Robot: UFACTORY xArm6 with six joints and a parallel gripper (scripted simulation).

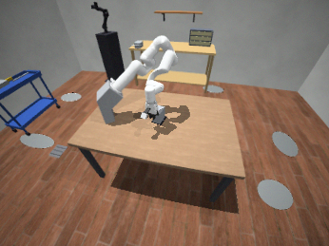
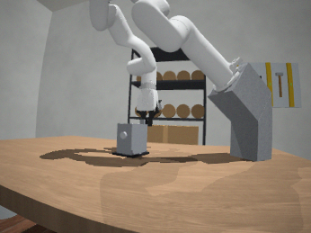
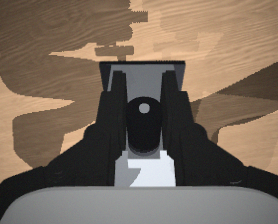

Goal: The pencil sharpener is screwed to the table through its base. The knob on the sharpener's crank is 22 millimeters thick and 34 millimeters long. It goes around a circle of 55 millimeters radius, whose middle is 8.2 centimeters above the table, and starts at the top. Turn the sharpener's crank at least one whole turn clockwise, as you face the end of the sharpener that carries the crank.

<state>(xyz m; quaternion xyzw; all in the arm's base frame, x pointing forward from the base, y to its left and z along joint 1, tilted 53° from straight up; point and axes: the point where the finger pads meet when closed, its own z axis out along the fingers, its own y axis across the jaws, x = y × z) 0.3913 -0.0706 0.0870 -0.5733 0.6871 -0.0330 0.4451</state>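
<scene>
Now I have the arm [image 1: 143,67] bent down over the middle of the bench [image 1: 200,139], where the sharpener [image 2: 131,138] sits bolted. My tool [image 3: 143,125] is clamped on the black knob [image 3: 143,127] from both sides, ready for cranking.
</scene>
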